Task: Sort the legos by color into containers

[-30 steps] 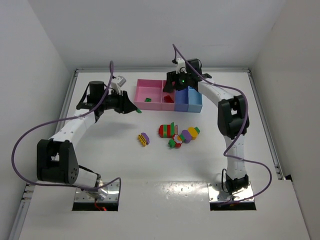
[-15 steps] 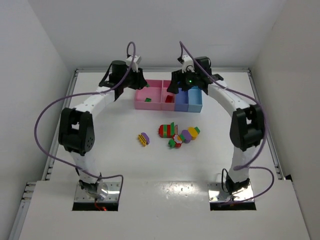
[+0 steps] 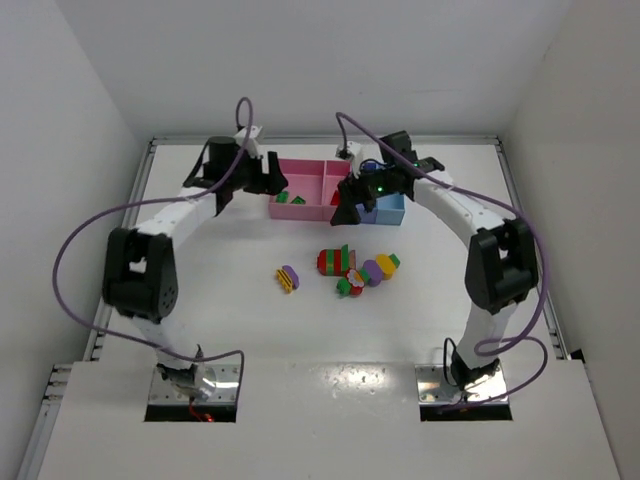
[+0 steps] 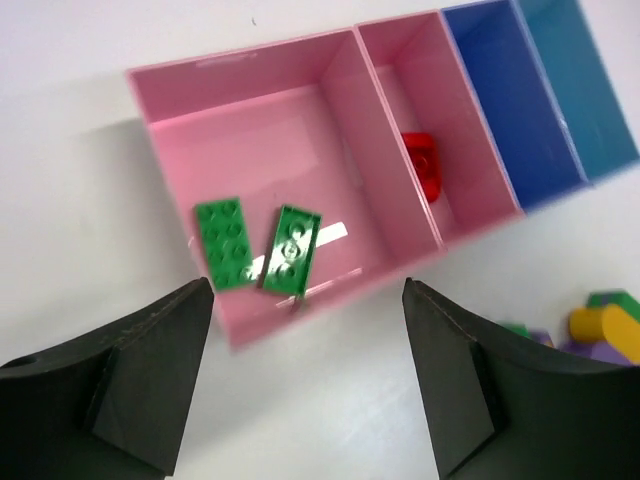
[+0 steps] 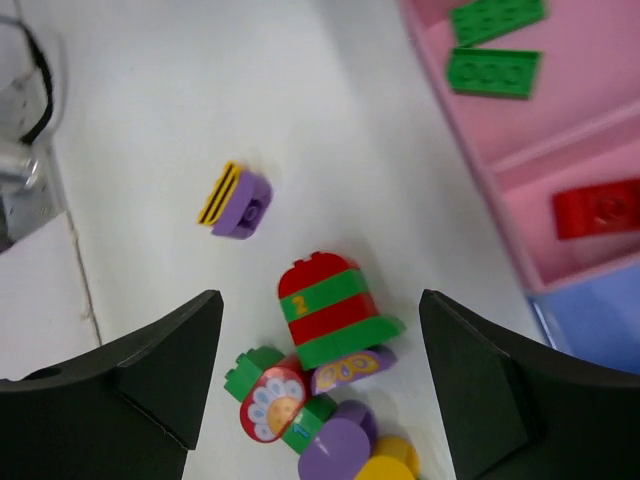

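Note:
My left gripper (image 4: 305, 390) hangs open over the near edge of the wide pink bin (image 4: 250, 130), nothing between its fingers. Two flat green legos (image 4: 222, 243) (image 4: 291, 250) lie in that bin. A red lego (image 4: 424, 165) lies in the narrow pink bin (image 4: 400, 90). Beside it stand the purple-blue bin (image 4: 500, 100) and the light blue bin (image 4: 585, 90), with nothing showing in them. My right gripper (image 5: 320, 335) is open above the red-and-green striped stack (image 5: 335, 310), not touching it. In the top view the left gripper (image 3: 274, 186) is at the containers' left end and the right gripper (image 3: 349, 207) in front of their middle.
Loose legos lie mid-table: a purple-and-yellow brick (image 5: 238, 203), a red flower piece on green bricks (image 5: 273, 405), a purple round piece (image 5: 335, 445) and a yellow one (image 5: 385, 465). White walls enclose the table on three sides.
My left gripper has opened, and a second green lego now lies in the wide pink bin. The right gripper has swung from over the bins toward the pile on the table.

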